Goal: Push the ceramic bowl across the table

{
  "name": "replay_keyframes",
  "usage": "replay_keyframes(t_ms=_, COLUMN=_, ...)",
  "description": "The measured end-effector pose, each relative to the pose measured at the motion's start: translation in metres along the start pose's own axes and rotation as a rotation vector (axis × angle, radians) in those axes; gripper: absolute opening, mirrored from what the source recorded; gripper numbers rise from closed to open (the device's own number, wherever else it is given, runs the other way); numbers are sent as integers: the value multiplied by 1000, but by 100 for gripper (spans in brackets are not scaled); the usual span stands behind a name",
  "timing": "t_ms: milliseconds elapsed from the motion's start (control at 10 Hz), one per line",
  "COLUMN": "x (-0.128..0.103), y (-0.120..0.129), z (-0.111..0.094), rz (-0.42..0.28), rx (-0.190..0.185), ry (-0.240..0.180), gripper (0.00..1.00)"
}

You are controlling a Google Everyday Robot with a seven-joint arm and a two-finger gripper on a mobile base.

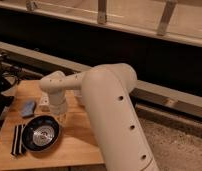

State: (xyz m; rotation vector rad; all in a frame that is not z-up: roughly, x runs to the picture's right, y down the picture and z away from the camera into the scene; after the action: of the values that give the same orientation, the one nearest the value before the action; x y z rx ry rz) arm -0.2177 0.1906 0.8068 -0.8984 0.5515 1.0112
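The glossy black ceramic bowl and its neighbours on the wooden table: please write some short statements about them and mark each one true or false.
1. The glossy black ceramic bowl sits on the light brown wooden plank table. True.
2. The bowl lies upside down. False: it is upright, pale rings showing inside.
3. The gripper is at the bowl's right rim. True.
4. The black rectangular case lies right of the bowl. False: it lies left.
5. A small blue object lies beyond the bowl. True.

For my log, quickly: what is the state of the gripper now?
Gripper: cannot be told; it is low over the table, just beside the ceramic bowl.
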Motion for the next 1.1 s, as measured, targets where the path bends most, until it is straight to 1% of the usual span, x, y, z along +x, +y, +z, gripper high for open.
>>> replay_keyframes(t_ms=300, x=4, y=4, z=-5, rz=-23, rx=5, ry=-13, gripper=0)
replay_keyframes(t_ms=400, x=5, y=11, z=-4, rz=-37, rx=8, ry=-16, gripper=0)
replay_keyframes(t_ms=600, x=5, y=27, z=-4, rz=-46, rx=2, ry=-35, gripper=0)
replay_keyframes(t_ms=800, x=9, y=27, z=-7, rz=-59, rx=3, ry=-42, gripper=0)
replay_keyframes(t_ms=1100, x=14, y=42, z=-4, rz=-69, rx=-7, ry=-45, gripper=0)
